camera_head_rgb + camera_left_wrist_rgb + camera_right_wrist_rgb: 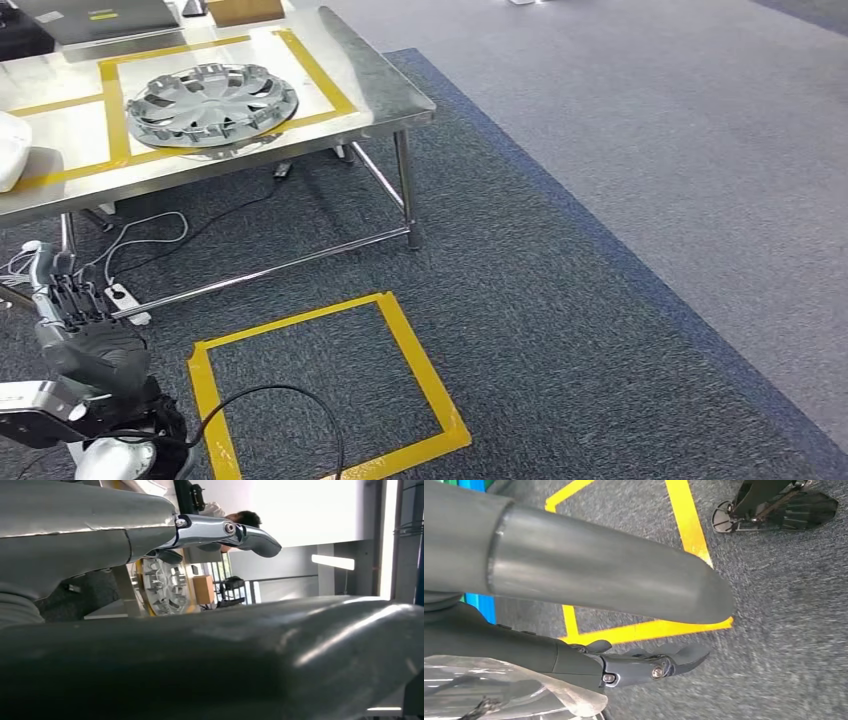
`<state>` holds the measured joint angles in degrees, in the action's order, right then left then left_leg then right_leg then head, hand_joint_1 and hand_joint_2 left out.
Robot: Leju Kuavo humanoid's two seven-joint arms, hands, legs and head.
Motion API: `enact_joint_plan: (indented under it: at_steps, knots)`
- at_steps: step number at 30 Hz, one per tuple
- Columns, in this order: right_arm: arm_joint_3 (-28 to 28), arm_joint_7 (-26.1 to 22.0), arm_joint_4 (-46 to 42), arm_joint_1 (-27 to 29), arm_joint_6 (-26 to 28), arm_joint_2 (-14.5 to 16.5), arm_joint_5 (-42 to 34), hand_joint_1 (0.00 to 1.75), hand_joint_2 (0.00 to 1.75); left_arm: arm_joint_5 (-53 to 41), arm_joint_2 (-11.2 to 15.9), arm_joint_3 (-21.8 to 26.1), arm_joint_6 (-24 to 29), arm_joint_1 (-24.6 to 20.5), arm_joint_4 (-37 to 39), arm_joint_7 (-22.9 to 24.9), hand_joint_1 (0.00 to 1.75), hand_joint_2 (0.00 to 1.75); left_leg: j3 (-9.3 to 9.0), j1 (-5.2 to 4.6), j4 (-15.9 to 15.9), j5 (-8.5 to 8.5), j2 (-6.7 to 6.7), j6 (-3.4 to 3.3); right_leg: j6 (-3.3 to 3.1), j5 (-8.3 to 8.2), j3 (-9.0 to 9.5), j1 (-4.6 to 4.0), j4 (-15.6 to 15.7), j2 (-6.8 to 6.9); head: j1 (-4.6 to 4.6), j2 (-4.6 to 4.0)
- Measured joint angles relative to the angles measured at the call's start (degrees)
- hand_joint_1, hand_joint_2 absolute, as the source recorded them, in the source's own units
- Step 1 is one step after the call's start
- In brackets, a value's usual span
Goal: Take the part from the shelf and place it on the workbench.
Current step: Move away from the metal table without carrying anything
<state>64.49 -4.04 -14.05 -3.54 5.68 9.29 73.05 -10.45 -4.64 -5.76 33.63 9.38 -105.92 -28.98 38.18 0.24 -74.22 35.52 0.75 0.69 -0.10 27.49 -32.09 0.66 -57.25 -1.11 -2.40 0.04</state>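
The silver wheel cover (212, 103) already lies on the steel workbench (390, 92) inside the yellow tape, both hands hang empty with fingers loosely apart, so I think the left hand (72, 300) could catch the floor cables (150, 228).

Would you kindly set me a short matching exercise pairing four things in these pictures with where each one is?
Things:
1. wheel cover
2. yellow tape square
3. left hand
4. power strip

Places:
A. on the carpet beside the workbench
B. on the floor under the workbench
C. hanging low in front of the workbench, holding nothing
D. on the workbench, inside a yellow tape outline

Pairs: 1-D, 2-A, 3-C, 4-B
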Motion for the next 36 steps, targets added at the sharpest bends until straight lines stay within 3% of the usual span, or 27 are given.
enact_joint_plan:
  at_steps: [1, 4, 6, 8, 10, 11, 14, 15, 16, 17, 19, 21, 23, 25, 27, 29, 30, 31, 32, 34, 36]
  knots:
    - [-0.01, 0.00, 0.01, 0.03, 0.03, 0.00, 0.00, 0.00, 0.00, 0.01, -0.07, 0.13, -0.19, 0.06, 0.00, 0.00, 0.00, 0.00, -0.46, 0.00, 0.80, -1.13, -0.09, -0.14, 0.01, -0.03, 0.00, -0.02, -0.04, -0.59, 0.00, 0.00]
    - [-0.03, 0.00, 0.03, 0.02, 0.08, 0.06, 0.08, 0.00, 0.00, -0.15, -0.31, 0.56, -0.96, 0.04, -0.01, -0.01, 0.00, 0.00, -5.51, 0.01, 11.43, -6.68, -2.09, -0.98, 0.26, -0.12, -0.03, -0.05, -0.28, -2.23, 0.02, 0.00]
    - [-0.05, 0.00, 0.04, -0.08, 0.12, 0.16, 0.11, 0.00, 0.00, -0.34, -0.54, 0.76, -1.24, 0.00, -0.06, -0.03, 0.00, 0.00, -7.26, -0.06, 15.61, -7.58, -3.48, -1.31, 0.83, -0.34, -0.52, 0.03, -0.43, -3.10, 0.03, 0.00]
    - [-0.04, 0.05, 0.04, 0.03, 0.15, 0.19, 0.03, 0.00, 0.00, -0.49, -0.80, 0.82, -1.51, -0.05, -0.12, -0.06, 0.00, 0.00, -7.32, -0.14, 16.22, -7.52, -3.11, -1.52, 1.62, -0.67, -1.09, 0.18, -0.31, -3.81, 0.03, 0.00]
    - [-0.04, 0.22, 0.03, 0.31, 0.18, 0.16, -0.12, 0.00, 0.00, -0.70, -1.19, 0.83, -1.87, -0.16, -0.18, -0.07, 0.00, 0.00, -7.38, 0.08, 16.75, -7.96, -2.17, -2.09, 2.18, 0.10, -1.93, 0.14, -1.32, -2.88, 0.18, 0.00]
    - [-0.04, 0.31, 0.03, 0.39, 0.19, 0.15, -0.18, 0.00, 0.00, -0.81, -1.40, 0.83, -2.03, -0.19, -0.22, -0.07, 0.00, 0.00, -7.38, 0.23, 17.00, -8.16, -1.62, -2.37, 2.38, 1.41, -3.04, 0.06, -3.40, -1.86, 0.37, 0.00]
    - [-0.03, 0.41, 0.04, 0.47, 0.05, 0.15, -0.43, 0.00, 0.00, -1.25, -1.85, 0.77, -2.33, -0.16, -0.30, -0.03, 0.00, 0.00, -7.05, 0.18, 17.05, -8.30, 0.16, -2.66, 2.91, 6.57, -8.01, 0.10, -14.05, 0.49, 0.74, 0.00]
    - [-0.01, 0.45, 0.04, 0.57, -0.07, 0.15, -0.62, 0.00, 0.00, -1.59, -1.94, 0.65, -2.41, -0.18, -0.30, -0.01, 0.00, 0.00, -6.98, 0.15, 17.04, -8.30, 0.76, -2.67, 3.07, 7.01, -8.82, 0.12, -16.01, 0.69, 0.74, 0.00]
    - [0.03, 0.58, 0.04, 0.73, -0.24, 0.14, -0.89, 0.00, 0.00, -2.05, -2.05, 0.44, -2.47, -0.27, -0.29, 0.07, 0.00, 0.00, -6.96, 0.16, 17.02, -8.30, 1.29, -2.67, 3.18, 6.39, -8.54, 0.16, -15.86, 0.87, 0.77, 0.00]
    - [0.10, 0.75, 0.04, 0.91, -0.45, 0.14, -1.16, 0.00, 0.00, -2.57, -2.17, 0.14, -2.47, -0.44, -0.28, 0.16, 0.00, 0.00, -6.97, 0.18, 16.98, -8.28, 1.79, -2.62, 3.20, 4.84, -7.08, 0.20, -13.41, 1.19, 0.78, 0.00]
    - [0.33, 1.04, 0.02, 1.08, -0.91, 0.15, -1.69, 0.00, 0.00, -3.51, -2.37, -0.58, -2.21, -1.06, -0.27, 0.48, 0.00, 0.00, -6.98, 0.00, 16.70, -8.08, 2.63, -2.26, 3.09, 1.66, -2.59, 0.13, -5.41, 3.14, 0.87, 0.00]
    - [0.56, 1.08, 0.00, 1.04, -1.31, 0.20, -2.02, 0.00, 0.00, -4.13, -2.45, -1.21, -1.76, -1.78, -0.25, 0.79, 0.00, 0.00, -6.92, -0.40, 16.36, -7.88, 3.41, -1.65, 2.50, 0.56, -0.03, -0.02, -0.73, 4.48, 0.89, 0.00]
    - [0.82, 1.06, 0.01, 1.12, -1.50, 0.28, -2.21, 0.00, 0.00, -4.40, -2.43, -1.70, -1.40, -2.30, -0.20, 0.95, 0.00, 0.00, -6.94, -0.55, 16.27, -7.90, 4.24, -1.14, 1.76, 0.52, -0.04, -0.09, -0.46, 3.76, 0.85, 0.00]
    - [1.20, 0.87, 0.02, 1.28, -1.52, 0.38, -2.33, 0.00, 0.00, -4.48, -2.32, -2.06, -1.02, -2.71, -0.16, 0.96, 0.00, 0.00, -6.77, -0.35, 15.47, -7.07, 3.70, -0.56, 1.10, 0.20, -0.19, 0.04, -0.37, 2.86, 0.75, 0.00]
    - [1.47, 0.40, 0.01, 1.22, -1.47, 0.44, -2.39, 0.00, 0.00, -4.30, -2.03, -2.18, -0.69, -2.96, -0.13, 0.96, 0.00, 0.00, -4.89, -0.09, 10.81, -3.98, 1.56, -0.02, 0.48, -0.10, -0.29, 0.21, -0.25, 1.93, 0.55, 0.00]
    - [1.65, -0.02, 0.00, 1.05, -1.40, 0.44, -2.49, 0.00, 0.00, -3.84, -1.67, -2.20, -0.51, -3.03, 0.03, 0.96, 0.00, 0.00, -1.52, 0.01, 3.17, -0.42, 0.20, 0.16, 0.14, -0.25, -0.54, 0.13, -0.26, 0.79, 0.43, 0.00]
    - [1.74, -0.11, 0.00, 1.01, -1.37, 0.44, -2.53, 0.00, 0.00, -3.61, -1.52, -2.21, -0.47, -3.04, 0.16, 0.96, 0.00, 0.00, -0.37, 0.03, 0.62, 0.25, 0.05, 0.13, 0.08, -0.31, -0.62, 0.06, -0.27, 0.16, 0.42, 0.00]
    - [1.82, -0.14, 0.00, 1.01, -1.36, 0.44, -2.56, 0.00, 0.00, -3.45, -1.42, -2.23, -0.44, -3.09, 0.29, 0.96, 0.00, 0.00, -0.17, 0.02, 0.16, -0.27, -0.03, 0.01, 0.04, -0.37, -0.66, -0.01, -0.29, -0.45, 0.42, 0.00]
    - [1.88, -0.14, 0.00, 1.03, -1.34, 0.44, -2.58, 0.00, 0.00, -3.33, -1.34, -2.28, -0.43, -3.21, 0.43, 0.96, 0.00, 0.00, -1.02, 0.01, 1.97, -1.84, -0.19, -0.22, 0.06, -0.41, -0.64, -0.07, -0.31, -1.06, 0.42, 0.00]
    - [1.92, -0.08, 0.01, 1.05, -1.32, 0.50, -2.59, 0.00, 0.00, -3.12, -1.26, -2.48, -0.43, -3.70, 0.66, 0.96, 0.00, 0.00, -4.42, -0.06, 9.31, -5.83, -1.72, -1.03, 0.23, -0.53, -0.64, -0.15, -0.38, -2.12, 0.44, 0.00]
    - [1.95, 0.11, 0.01, 0.96, -1.30, 0.62, -2.59, 0.00, 0.00, -2.90, -1.17, -2.66, -0.43, -4.28, 0.89, 0.95, 0.00, 0.00, -6.81, -0.14, 14.91, -7.52, -3.40, -1.65, 0.63, -0.73, -1.01, -0.18, -0.54, -3.00, 0.46, 0.00]
